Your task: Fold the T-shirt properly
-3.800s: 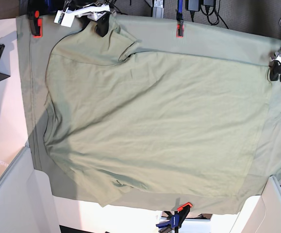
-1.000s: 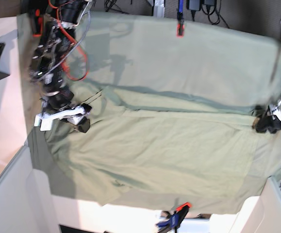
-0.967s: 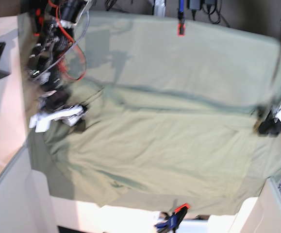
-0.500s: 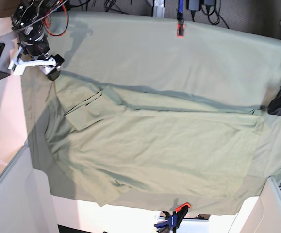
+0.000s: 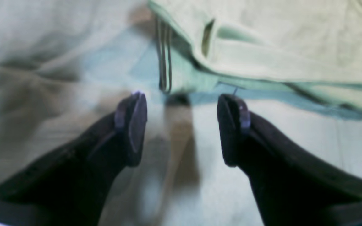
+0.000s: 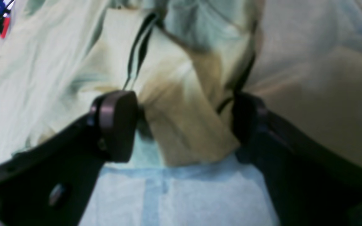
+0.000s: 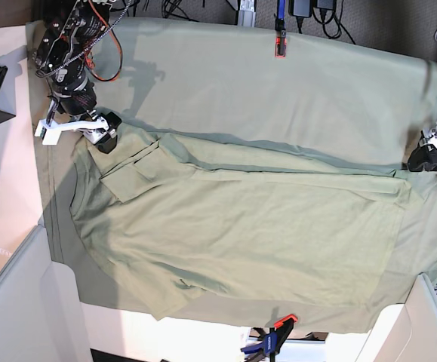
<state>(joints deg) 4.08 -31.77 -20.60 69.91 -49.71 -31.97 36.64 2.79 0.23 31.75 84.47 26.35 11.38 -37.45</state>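
Clamped flat on the bench, the tablecloth [image 7: 339, 83] carries the half-folded T-shirt [image 7: 248, 234], whose far edge both wide-open, empty grippers flank, left gripper [image 7: 420, 158] at frame right, right gripper [image 7: 97, 132] upper left.

Half-folded sage-green T-shirt [image 7: 241, 226], flat

A white-topped table [image 7: 7, 204] carries a large flat sage-green tablecloth [image 7: 278, 90], held at its edges by orange-and-black spring clamps [image 7: 279, 45]. Directly on the cloth lies the pale sage-green cotton T-shirt [image 7: 248, 234], its far edge folded over itself
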